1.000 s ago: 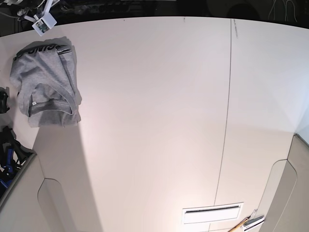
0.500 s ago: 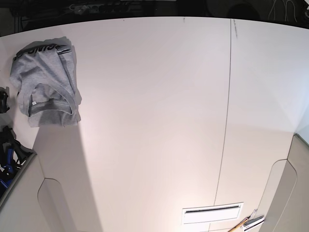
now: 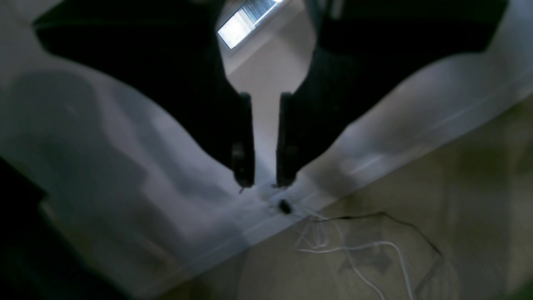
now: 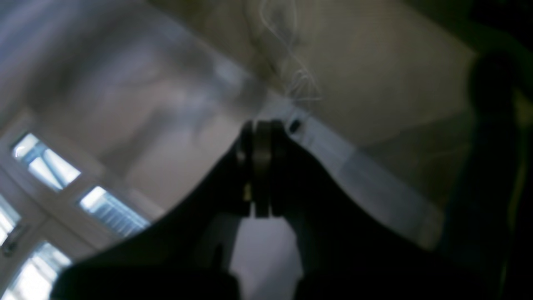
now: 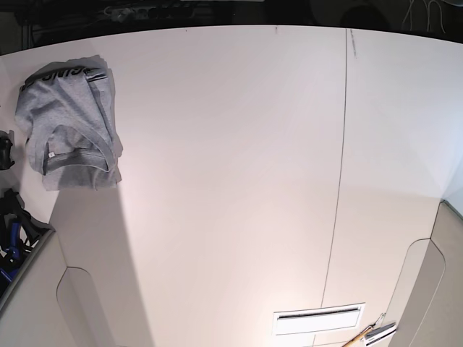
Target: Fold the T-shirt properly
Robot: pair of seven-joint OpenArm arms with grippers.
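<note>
1. I count one T-shirt (image 5: pixel 69 126), folded into a grey bundle at the bench's (image 5: pixel 239 181) far-left corner in the base view; neither gripper shows there.
2. Dark lettering runs along its top fold, too cut off to read; a small white neck label shows.
3. Left gripper (image 3: pixel 264 183): fingers slightly parted, nothing between them.
4. Right gripper (image 4: pixel 260 129): fingers pressed together, empty.
</note>
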